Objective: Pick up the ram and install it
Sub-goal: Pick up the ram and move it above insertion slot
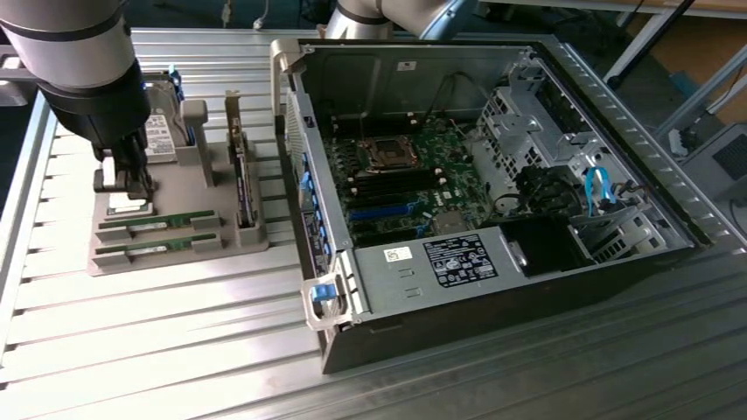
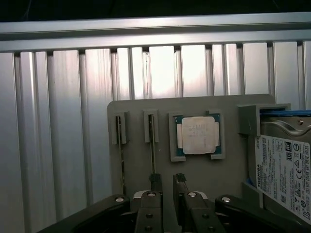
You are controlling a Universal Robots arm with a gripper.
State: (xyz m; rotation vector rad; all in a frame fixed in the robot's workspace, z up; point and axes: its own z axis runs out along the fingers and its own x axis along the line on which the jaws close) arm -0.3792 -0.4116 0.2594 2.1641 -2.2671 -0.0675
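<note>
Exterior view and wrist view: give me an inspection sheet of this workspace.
Surface: ribbed aluminium table.
Job's things: first ram stick and second ram stick sit in the grey tray; open computer case beside it.
Clutter: CPU, hard drive, expansion card on the tray.
Gripper: gripper open above the tray, holding nothing.
Cables: blue cable inside the case.
Surroundings: a desk and cables beyond the table.

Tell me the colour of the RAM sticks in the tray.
The RAM sticks are green; exterior view shows it best.
</note>
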